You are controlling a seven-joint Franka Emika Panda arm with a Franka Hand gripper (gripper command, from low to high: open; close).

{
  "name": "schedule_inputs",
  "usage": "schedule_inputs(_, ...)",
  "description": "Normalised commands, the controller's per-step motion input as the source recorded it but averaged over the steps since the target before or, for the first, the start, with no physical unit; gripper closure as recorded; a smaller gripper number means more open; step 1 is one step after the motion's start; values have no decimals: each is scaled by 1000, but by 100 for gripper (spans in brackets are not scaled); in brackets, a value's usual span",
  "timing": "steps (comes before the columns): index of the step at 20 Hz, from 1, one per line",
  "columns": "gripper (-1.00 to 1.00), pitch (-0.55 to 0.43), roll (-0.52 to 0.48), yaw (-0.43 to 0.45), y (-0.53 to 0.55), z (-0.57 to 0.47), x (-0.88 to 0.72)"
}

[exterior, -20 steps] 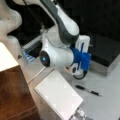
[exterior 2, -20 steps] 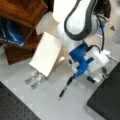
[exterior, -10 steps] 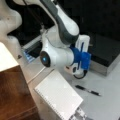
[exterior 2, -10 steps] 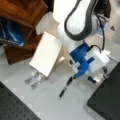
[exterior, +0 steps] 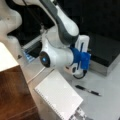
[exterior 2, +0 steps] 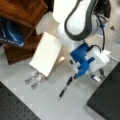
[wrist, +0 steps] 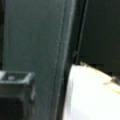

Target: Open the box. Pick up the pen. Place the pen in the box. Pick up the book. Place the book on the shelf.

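Note:
The box (exterior: 106,53) lies shut at a front view's right, black lid down; its corner also shows in a front view (exterior 2: 107,100). My gripper (exterior 2: 97,75) hangs low beside the box's near edge, under a blue wrist mount (exterior: 82,62). In the wrist view a dark grey wall of the box (wrist: 37,50) fills the left, with one finger (wrist: 15,82) low beside it. The black pen (exterior: 87,90) (exterior 2: 65,87) lies on the table, apart from the gripper. The white spiral book (exterior: 58,97) (exterior 2: 46,53) lies flat by the shelf (exterior: 15,95) (exterior 2: 22,15).
A white cable (exterior: 37,75) runs along the table by the book. Two metal clips (exterior 2: 33,78) lie at the book's corner. A blue item (exterior 2: 10,32) sits inside the shelf. A dark perforated board (exterior 2: 15,107) borders the table.

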Motion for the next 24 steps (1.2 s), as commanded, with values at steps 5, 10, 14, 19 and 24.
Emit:
schedule_inputs(5, 100, -99, 101, 29, -74, -114, -91)
schedule_inputs(10, 100, -84, 73, 6, -24, -67, -51)
schedule_inputs(14, 100, -61, 50, -15, 42, 37, -23)
schedule_inputs(19, 100, -23, 0, -15, 108, 181, -12)
schedule_inputs(24, 100, 21, -100, 15, 188, 338, 0)
